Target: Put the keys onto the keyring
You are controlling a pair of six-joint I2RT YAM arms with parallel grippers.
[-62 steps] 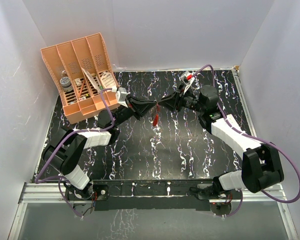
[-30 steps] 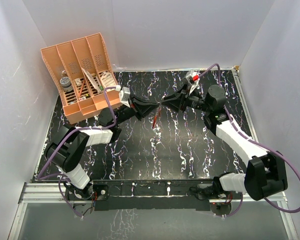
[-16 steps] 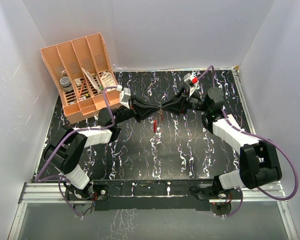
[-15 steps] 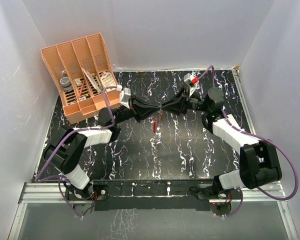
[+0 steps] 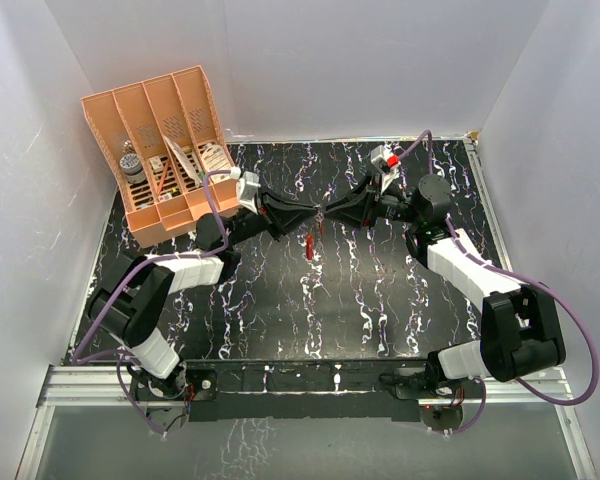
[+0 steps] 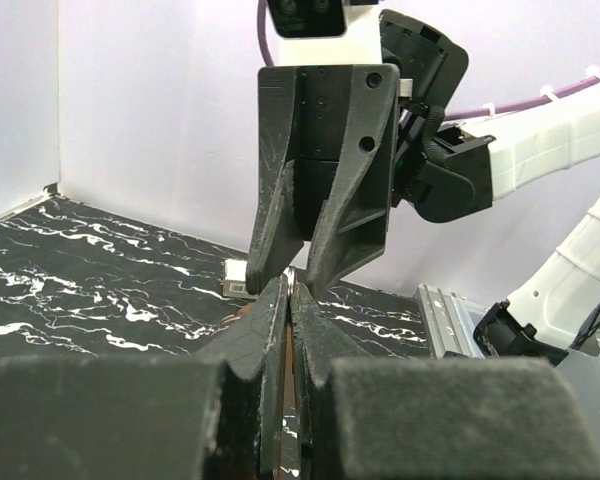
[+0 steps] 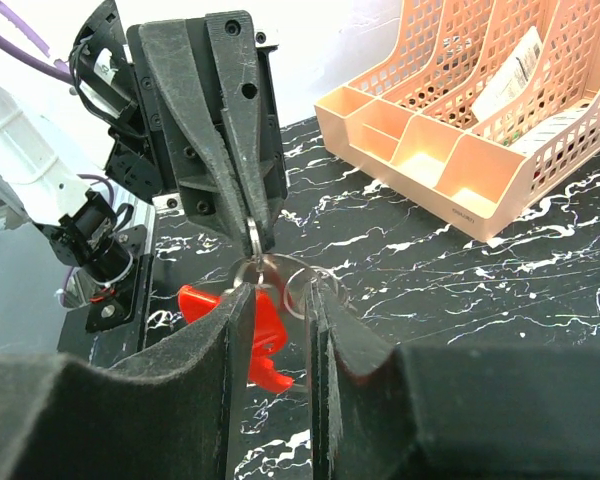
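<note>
An orange file rack (image 5: 165,150) stands at the worktop's (image 5: 280,310) ten o'clock corner. The left gripper (image 5: 304,217) points toward three o'clock, its jaws clamped on the silver loop of the keyring (image 5: 311,243), whose red body hangs below them. The right gripper (image 5: 326,214) faces it, pointing toward nine o'clock. Its jaws flank that loop with a narrow gap, and I cannot tell whether they grip.
</note>
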